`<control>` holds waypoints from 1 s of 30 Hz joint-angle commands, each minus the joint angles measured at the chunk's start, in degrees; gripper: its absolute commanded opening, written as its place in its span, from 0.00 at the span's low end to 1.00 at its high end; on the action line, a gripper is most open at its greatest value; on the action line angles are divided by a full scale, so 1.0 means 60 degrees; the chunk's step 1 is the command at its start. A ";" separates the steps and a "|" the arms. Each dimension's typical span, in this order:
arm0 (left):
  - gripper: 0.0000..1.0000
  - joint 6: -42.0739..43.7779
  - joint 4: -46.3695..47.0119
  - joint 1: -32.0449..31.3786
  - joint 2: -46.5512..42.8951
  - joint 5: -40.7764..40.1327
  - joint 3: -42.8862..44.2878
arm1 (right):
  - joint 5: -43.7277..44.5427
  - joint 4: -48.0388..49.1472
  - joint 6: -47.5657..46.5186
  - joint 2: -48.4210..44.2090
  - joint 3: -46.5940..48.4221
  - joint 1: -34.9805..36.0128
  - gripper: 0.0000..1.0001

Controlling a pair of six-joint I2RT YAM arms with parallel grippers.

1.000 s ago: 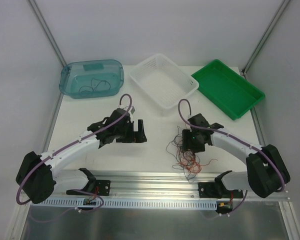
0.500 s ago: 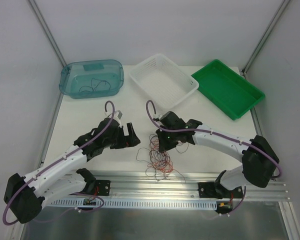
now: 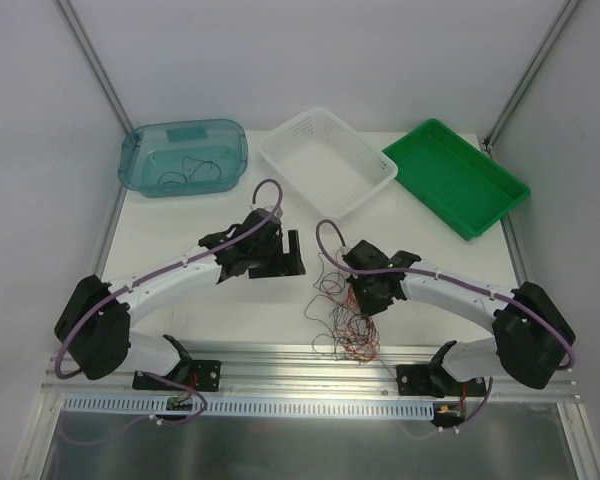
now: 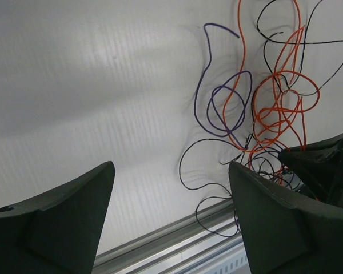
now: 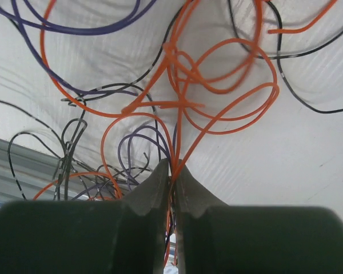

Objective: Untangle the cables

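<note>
A tangle of thin orange, purple and black cables [image 3: 342, 320] lies on the white table in front of the right arm. It also shows in the left wrist view [image 4: 263, 114] and the right wrist view [image 5: 177, 103]. My right gripper [image 3: 364, 296] [image 5: 172, 171] is shut on a bunch of these cables, orange strands pinched between its fingers. My left gripper [image 3: 283, 250] [image 4: 171, 188] is open and empty, hovering just left of the tangle, with loose black loops near its right finger [image 4: 286, 217].
A teal tub [image 3: 183, 156] holding a black cable stands at the back left. A white basket [image 3: 325, 160] and a green tray [image 3: 456, 176] stand at the back. A metal rail [image 3: 310, 355] runs along the table's near edge, with cable ends draped on it.
The right gripper has moved right and slightly nearer with the cable bunch. The left gripper has swung right, towards the tangle, still open.
</note>
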 commanded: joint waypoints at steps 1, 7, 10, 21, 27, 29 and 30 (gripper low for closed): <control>0.79 0.0124 0.0216 -0.0266 0.0965 0.0153 0.0875 | 0.0325 0.0087 0.0269 -0.0501 -0.0021 -0.0113 0.09; 0.69 -0.0872 0.0641 -0.0880 0.2475 0.0300 0.1433 | 0.0252 0.0453 0.0430 -0.0647 -0.0284 -0.0216 0.09; 0.64 -0.1457 0.0890 -0.1173 0.2975 0.0314 0.1391 | 0.0194 0.0600 0.0460 -0.0661 -0.0343 -0.0245 0.09; 0.48 -0.4152 0.2194 -0.1818 0.3328 -0.0988 0.0731 | 0.0164 0.0776 0.0416 -0.0940 -0.0563 -0.0231 0.08; 0.45 -0.4842 0.2267 -0.1965 0.3607 -0.1486 0.0673 | 0.0091 0.0834 0.0416 -0.1013 -0.0607 -0.0245 0.08; 0.41 -0.4959 0.2282 -0.1966 0.3651 -0.1546 0.0555 | 0.0091 0.0849 0.0401 -0.1013 -0.0621 -0.0231 0.08; 0.39 -0.4989 0.2296 -0.1980 0.3665 -0.1633 0.0512 | 0.0091 0.0849 0.0401 -0.1028 -0.0622 -0.0231 0.08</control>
